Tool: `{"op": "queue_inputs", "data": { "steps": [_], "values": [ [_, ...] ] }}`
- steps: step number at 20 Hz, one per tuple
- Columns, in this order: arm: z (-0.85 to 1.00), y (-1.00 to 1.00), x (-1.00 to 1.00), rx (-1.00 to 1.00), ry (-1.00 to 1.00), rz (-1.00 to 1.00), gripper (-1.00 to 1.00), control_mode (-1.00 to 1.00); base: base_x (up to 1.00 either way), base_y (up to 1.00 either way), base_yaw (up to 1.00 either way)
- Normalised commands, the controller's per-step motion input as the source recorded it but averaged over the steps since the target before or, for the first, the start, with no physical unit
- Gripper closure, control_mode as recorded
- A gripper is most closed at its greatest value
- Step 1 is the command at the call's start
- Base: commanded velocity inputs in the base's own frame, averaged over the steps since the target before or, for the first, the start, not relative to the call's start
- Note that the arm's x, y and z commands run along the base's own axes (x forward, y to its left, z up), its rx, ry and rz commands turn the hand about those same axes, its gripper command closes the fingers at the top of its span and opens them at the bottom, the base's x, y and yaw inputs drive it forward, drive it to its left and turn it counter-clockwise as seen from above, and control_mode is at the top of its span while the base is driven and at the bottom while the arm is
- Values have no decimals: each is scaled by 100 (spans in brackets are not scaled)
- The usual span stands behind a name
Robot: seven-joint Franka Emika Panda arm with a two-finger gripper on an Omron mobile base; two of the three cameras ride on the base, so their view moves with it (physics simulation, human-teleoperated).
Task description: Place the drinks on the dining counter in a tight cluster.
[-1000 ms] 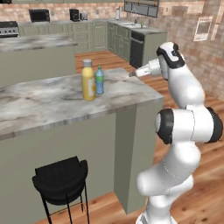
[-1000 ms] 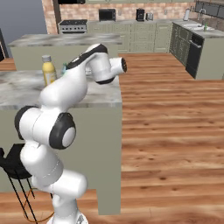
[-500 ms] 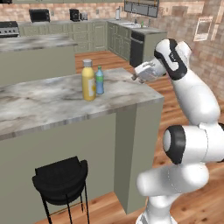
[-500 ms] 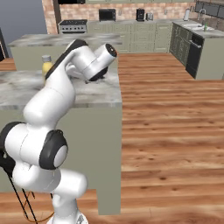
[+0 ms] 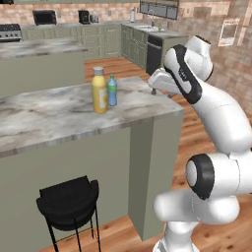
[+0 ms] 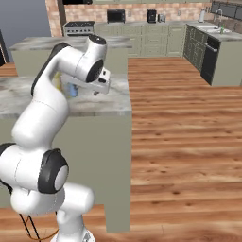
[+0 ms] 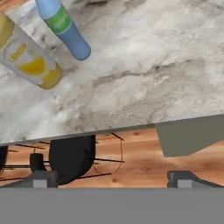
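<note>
Stool: a black stool (image 5: 69, 203) stands at the front of the dining worktop, at about 7 o'clock in the left base view; in the hand view its dark seat (image 7: 72, 158) shows below the marble edge, over the wood floor.
Arm: the white arm (image 5: 216, 113) rises at lower right of the left base view and bends over the near right corner of the worktop; in the right base view it arches up from lower left.
Jaws: the gripper (image 7: 111, 178) hangs above the worktop's front edge with its jaws spread wide and nothing between them; one dark fingertip (image 7: 41, 177) sits at 7 o'clock in the hand view, the other at 5 o'clock.
Dining worktop: grey-white veined marble (image 5: 44, 115) on a plain grey-green base; its corner lies under the wrist.
Yellow bottle: tall, wide, grey-capped (image 5: 100, 90), upright on the marble, at about 9 o'clock from the hand in the left base view; in the hand view it lies toward 10 o'clock (image 7: 30, 59).
Blue bottle: small, green-capped (image 5: 112, 90), upright just beside the yellow bottle on its right, very close, contact not clear; in the hand view at 11 o'clock (image 7: 65, 30). In the right base view the arm partly hides it (image 6: 72, 90).
Second island: another marble-topped island (image 5: 39, 49) stands beyond, at 11 o'clock.
Back wall: cabinets with a microwave (image 5: 44, 17) run along the brick wall, farthest away.
</note>
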Motion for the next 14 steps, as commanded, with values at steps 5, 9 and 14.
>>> {"op": "queue_inputs", "data": {
  "steps": [5,9,14],
  "values": [
    [-6,-2,-28,-20,-6,-18,-100,-100,0,0,0],
    [-9,-1,-73,-1,-17,0,-100,-100,0,0,0],
    [-1,-1,-83,0,-16,0,-100,-100,0,0,0]
  ]
}}
